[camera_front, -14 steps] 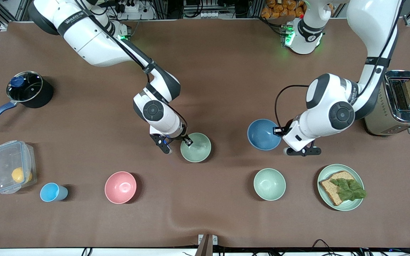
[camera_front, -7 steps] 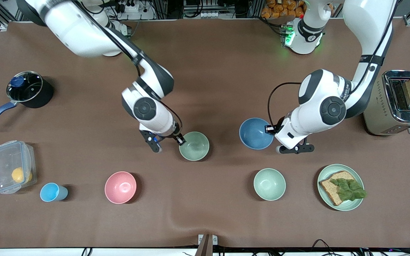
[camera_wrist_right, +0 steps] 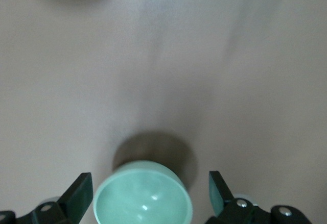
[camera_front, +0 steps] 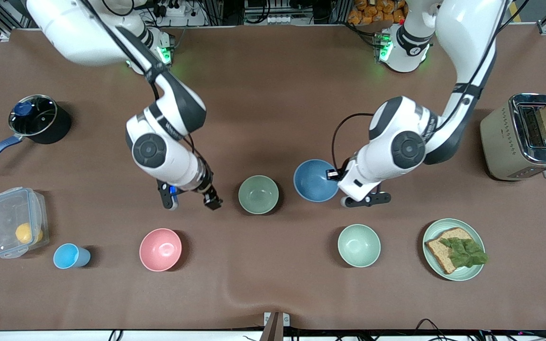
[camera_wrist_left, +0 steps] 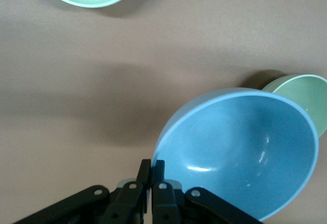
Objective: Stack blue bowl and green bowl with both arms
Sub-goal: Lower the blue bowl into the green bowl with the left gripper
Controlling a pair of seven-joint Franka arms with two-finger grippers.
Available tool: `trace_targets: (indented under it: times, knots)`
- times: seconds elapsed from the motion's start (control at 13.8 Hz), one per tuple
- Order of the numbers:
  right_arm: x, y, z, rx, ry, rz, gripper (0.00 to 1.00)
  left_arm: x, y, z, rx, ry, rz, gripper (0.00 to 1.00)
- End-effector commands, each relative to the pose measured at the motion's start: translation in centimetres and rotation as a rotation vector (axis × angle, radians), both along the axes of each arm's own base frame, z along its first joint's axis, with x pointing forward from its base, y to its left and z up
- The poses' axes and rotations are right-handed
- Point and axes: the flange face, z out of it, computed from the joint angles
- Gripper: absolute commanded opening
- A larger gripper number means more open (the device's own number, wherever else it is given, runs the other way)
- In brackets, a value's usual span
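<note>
The sage-green bowl [camera_front: 258, 194] stands upright on the brown table near its middle. My right gripper [camera_front: 191, 201] is open and empty beside it, toward the right arm's end and apart from it. In the right wrist view the bowl [camera_wrist_right: 143, 198] shows between the spread fingers [camera_wrist_right: 79, 196]. My left gripper [camera_front: 335, 175] is shut on the rim of the blue bowl [camera_front: 314, 180] and holds it tilted well above the table, next to the green bowl. In the left wrist view the blue bowl [camera_wrist_left: 240, 155] hides part of the green bowl [camera_wrist_left: 304, 94].
A mint-green bowl [camera_front: 359, 245] and a green plate [camera_front: 432, 232] with bread and lettuce lie nearer the front camera. A pink bowl [camera_front: 160, 249], a blue cup [camera_front: 70, 255], a clear box [camera_front: 17, 228], a pot [camera_front: 38, 118] and a toaster [camera_front: 524, 137] stand around.
My right gripper let go of the green bowl's rim, opened and drew back toward the right arm's end. My left gripper carried the blue bowl toward the green bowl.
</note>
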Motion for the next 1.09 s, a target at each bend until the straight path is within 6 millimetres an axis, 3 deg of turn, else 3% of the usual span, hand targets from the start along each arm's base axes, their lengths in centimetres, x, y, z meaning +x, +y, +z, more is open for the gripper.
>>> trace_targets:
  times: [0.0,0.22,1.02]
  knots:
    - [0.1,2.4,-6.0,0.064,0.006,-0.091,1.0,0.2,-1.9,-0.2,0.001,0.02,0.036,0.0]
    - [-0.8,3.9,-8.6,0.077,0.015,-0.102,1.0,-0.5,-3.8,-0.9,0.011,0.034,0.062,0.0]
    - [-0.3,2.4,-10.1,0.049,0.027,-0.134,1.0,-2.5,-12.3,-4.3,0.079,0.002,0.135,0.0]
